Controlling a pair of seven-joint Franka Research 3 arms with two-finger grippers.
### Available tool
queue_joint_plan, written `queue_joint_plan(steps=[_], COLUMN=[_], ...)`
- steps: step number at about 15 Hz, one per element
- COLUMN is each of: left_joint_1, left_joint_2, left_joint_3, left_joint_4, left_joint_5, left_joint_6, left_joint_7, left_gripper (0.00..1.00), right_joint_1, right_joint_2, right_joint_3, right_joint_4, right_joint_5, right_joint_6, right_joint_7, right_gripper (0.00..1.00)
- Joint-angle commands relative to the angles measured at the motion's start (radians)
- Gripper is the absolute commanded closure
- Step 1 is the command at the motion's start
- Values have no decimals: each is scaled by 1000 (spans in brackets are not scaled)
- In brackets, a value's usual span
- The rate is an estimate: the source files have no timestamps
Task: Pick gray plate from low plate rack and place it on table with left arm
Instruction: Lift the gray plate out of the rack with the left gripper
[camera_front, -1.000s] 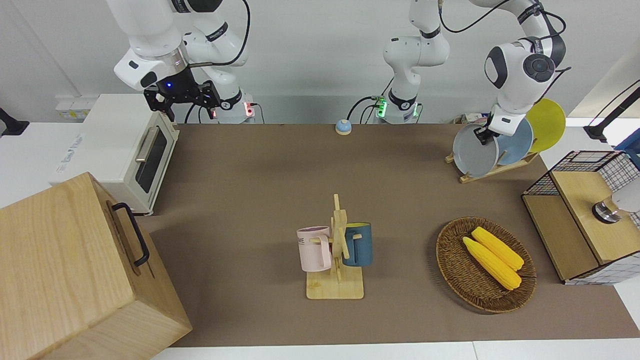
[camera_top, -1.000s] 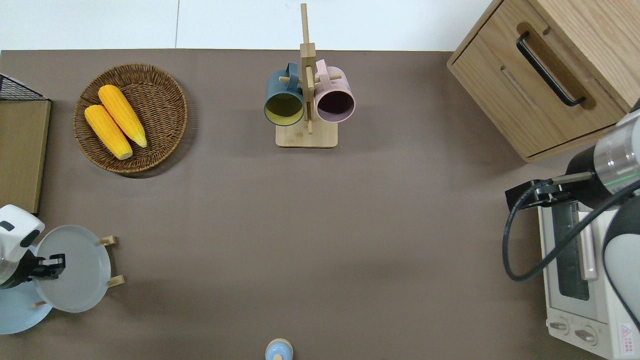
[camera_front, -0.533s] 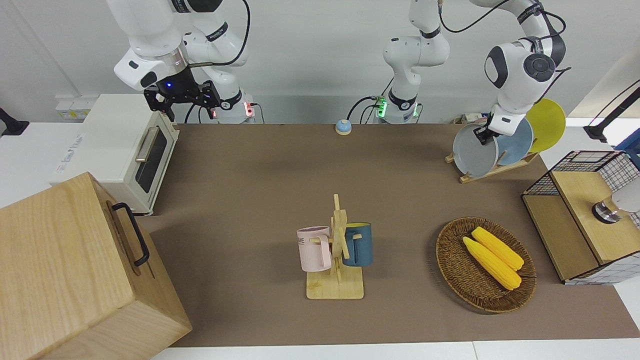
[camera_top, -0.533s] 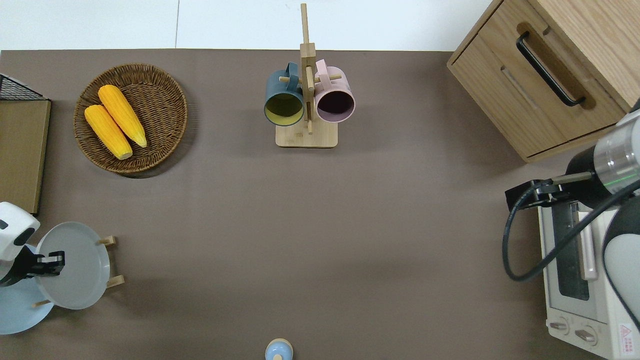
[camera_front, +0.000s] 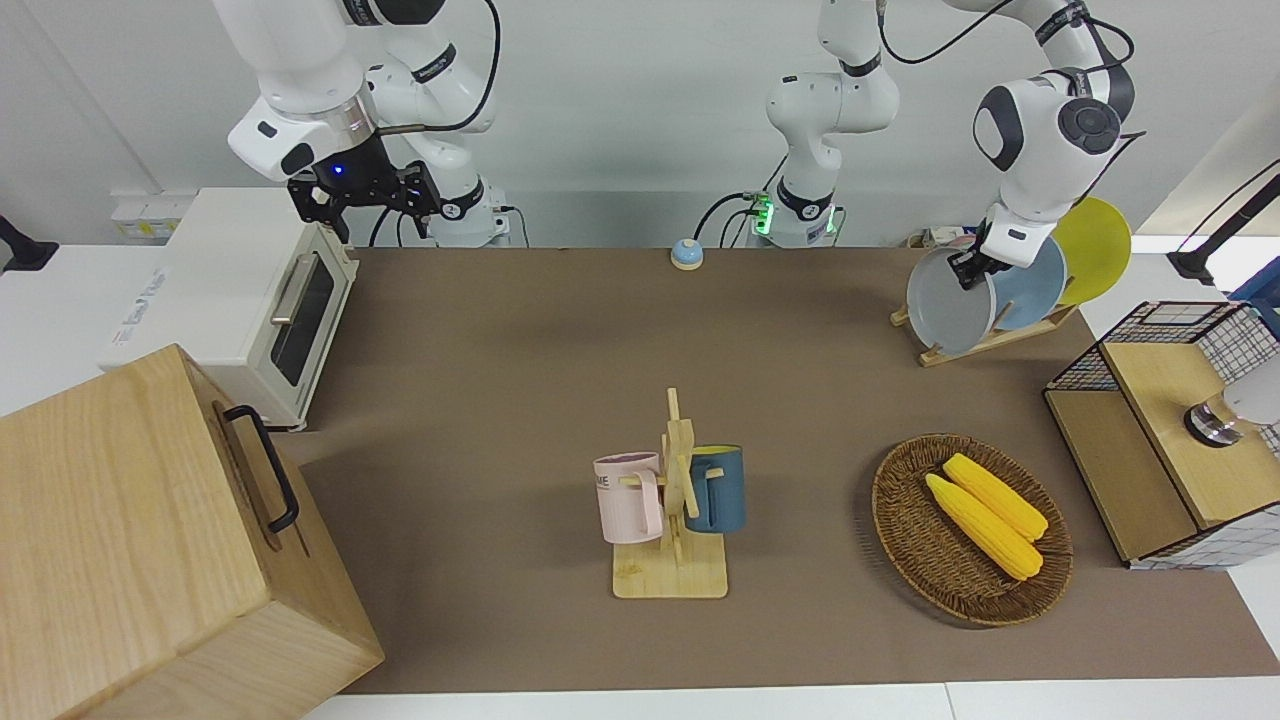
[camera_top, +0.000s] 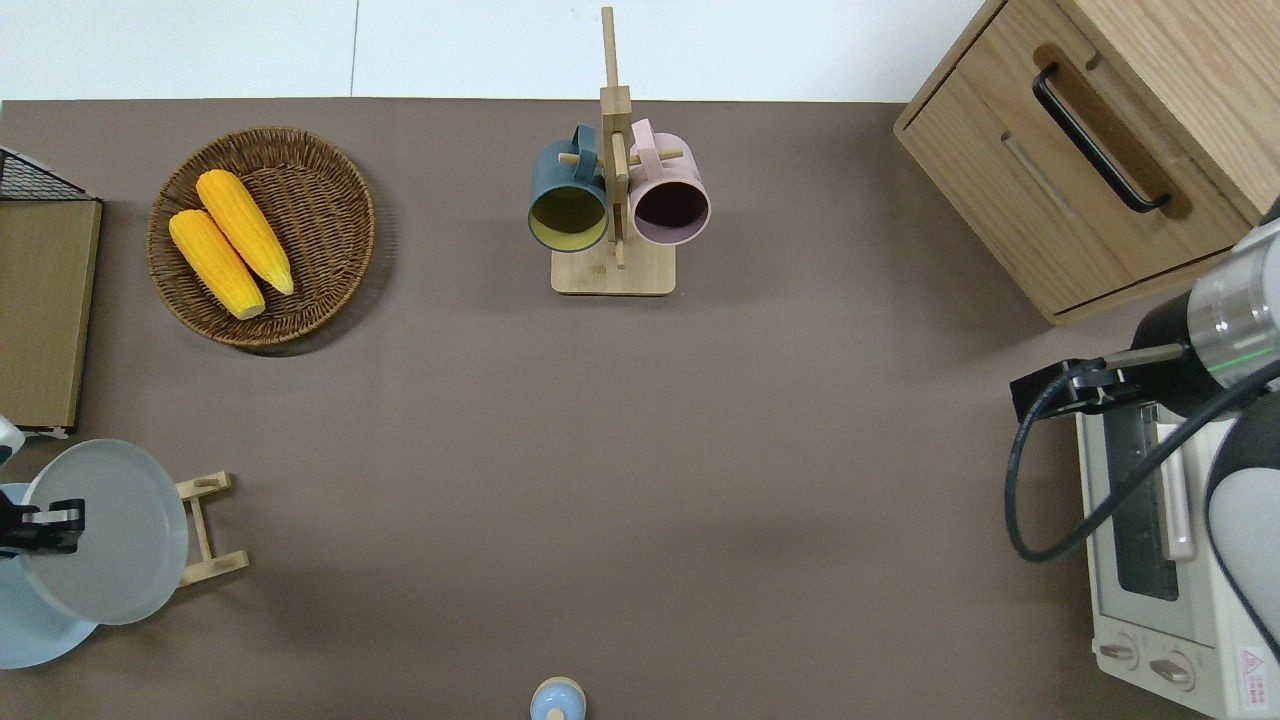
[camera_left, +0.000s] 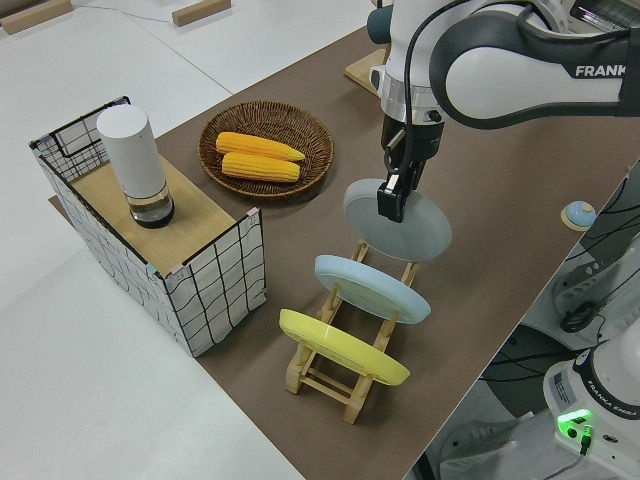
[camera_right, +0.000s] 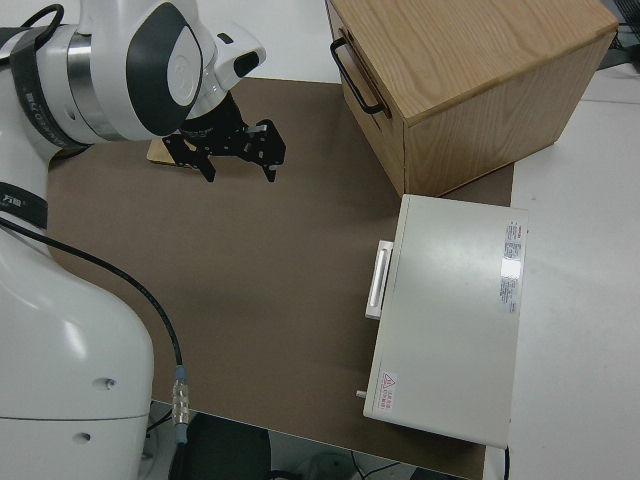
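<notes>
The brown table has loads of bare room mid-way between the mug tree and the robots, so swing there. Left gripper is pinching the gray plate by its rim, lifted just above the low plate rack; keep rising clear of the pegs. Right arm's parked.

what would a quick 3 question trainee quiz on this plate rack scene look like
1. True or false: the left pincer is shut on the rim of the gray plate.
2. Which plates sit in the low plate rack? A) yellow only B) light blue plate and yellow plate C) none
3. Fill in: the wicker basket holds two ears of ____.

Key
1. True; the plate hangs tilted, raised clear of the rack's end slot.
2. B
3. corn

The right arm is parked.
</notes>
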Motion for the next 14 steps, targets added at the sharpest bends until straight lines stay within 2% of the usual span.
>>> queue_joint_plan(steps=[1, 5, 9, 14], left_joint_1=[-26, -37, -32, -32], left_joint_2=[-13, -16, -11, 102], left_joint_3=[-1, -5, -19, -39], left_joint_4=[107, 252, 262, 279], left_joint_5=[-11, -118, -197, -517], left_joint_6=[-137, -278, -294, -281], left_joint_7=[11, 6, 1, -6], left_gripper=[934, 930, 930, 930], right_joint_1=[-23, -23, -23, -23], right_joint_2=[-2, -2, -2, -2], right_joint_3=[21, 21, 20, 20], right_joint_4=[7, 7, 7, 7], right_joint_5=[-5, -5, -5, -5], right_joint_6=[-11, -11, -11, -11], right_joint_7=[12, 12, 12, 12], right_gripper=[17, 17, 17, 17])
